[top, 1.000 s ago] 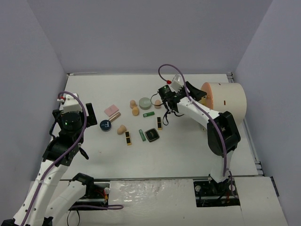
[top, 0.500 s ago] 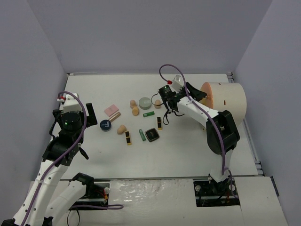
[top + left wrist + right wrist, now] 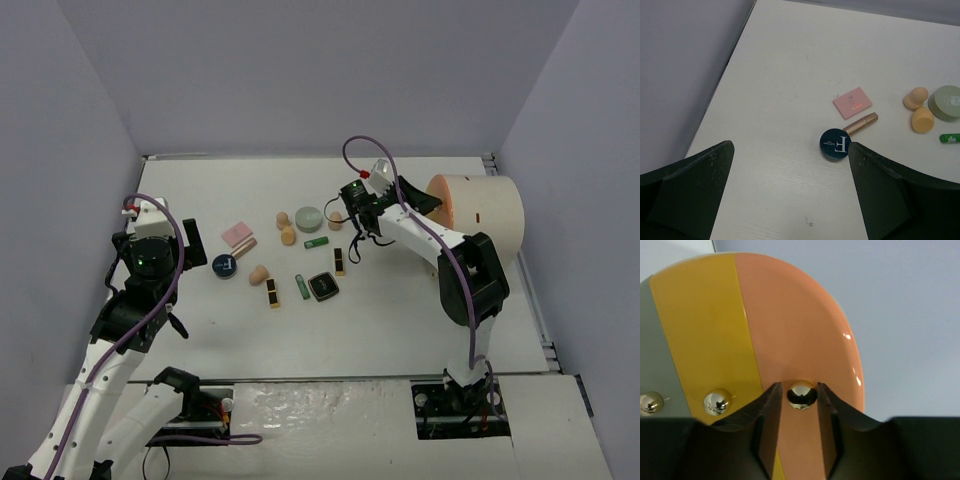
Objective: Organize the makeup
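Right arm's wrist has edged a touch toward the drum since a second ago, its purple cable loop shifting with it; the makeup lies as it did. Right gripper (image 3: 798, 387) narrowly spread, fingers either side of a round gold knob (image 3: 802, 394) on the glossy orange drawer front (image 3: 805, 330), a sliver of orange showing between each finger and the knob, nothing pinched. Yellow drawer front (image 3: 705, 330) sits beside it. Large cream drum (image 3: 485, 215) at the table's right, drawer face turned toward that arm. Left gripper (image 3: 790, 147) spread wide, holding nothing, hovering over the left of the white table (image 3: 790, 50). Makeup scattered mid-table between the arms: pink square palette (image 3: 237, 234) with rose-gold tube (image 3: 245, 246) just beside it, dark blue round compact (image 3: 224, 266) near; pale green round compact (image 3: 308, 216) farther back, two peach egg-shaped sponges (image 3: 288, 236) close on its left, a third sponge (image 3: 260, 273) nearer the arms; short green tube (image 3: 317, 242) centre; black square compact (image 3: 322, 287) just beside a second green tube (image 3: 301, 286); black-and-gold lipstick (image 3: 339, 261) right of centre, another lipstick (image 3: 272, 293) by the third sponge
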You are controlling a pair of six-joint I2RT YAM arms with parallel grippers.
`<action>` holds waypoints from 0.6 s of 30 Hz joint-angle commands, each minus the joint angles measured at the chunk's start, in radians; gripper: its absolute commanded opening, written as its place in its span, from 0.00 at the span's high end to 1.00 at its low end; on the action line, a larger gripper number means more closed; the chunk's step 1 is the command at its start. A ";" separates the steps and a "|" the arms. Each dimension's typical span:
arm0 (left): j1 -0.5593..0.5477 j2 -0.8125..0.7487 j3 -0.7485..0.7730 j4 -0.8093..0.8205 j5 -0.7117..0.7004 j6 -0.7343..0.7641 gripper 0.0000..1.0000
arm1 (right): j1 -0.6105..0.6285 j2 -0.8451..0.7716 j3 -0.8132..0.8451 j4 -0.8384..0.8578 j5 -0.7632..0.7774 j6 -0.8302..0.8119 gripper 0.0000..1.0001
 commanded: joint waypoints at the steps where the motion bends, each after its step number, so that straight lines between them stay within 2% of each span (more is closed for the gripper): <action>1: 0.005 0.000 0.013 0.049 -0.001 -0.009 0.03 | -0.005 -0.019 0.020 0.013 0.059 0.023 0.77; 3: 0.005 0.001 0.013 0.049 0.001 -0.009 0.03 | 0.003 -0.032 0.021 0.013 0.060 0.023 0.86; 8: 0.005 0.002 0.015 0.049 0.002 -0.008 0.03 | 0.030 -0.054 0.026 0.013 0.058 0.012 0.95; 18: 0.005 0.007 0.015 0.051 -0.002 -0.008 0.03 | 0.107 -0.089 0.040 0.014 0.020 0.001 0.96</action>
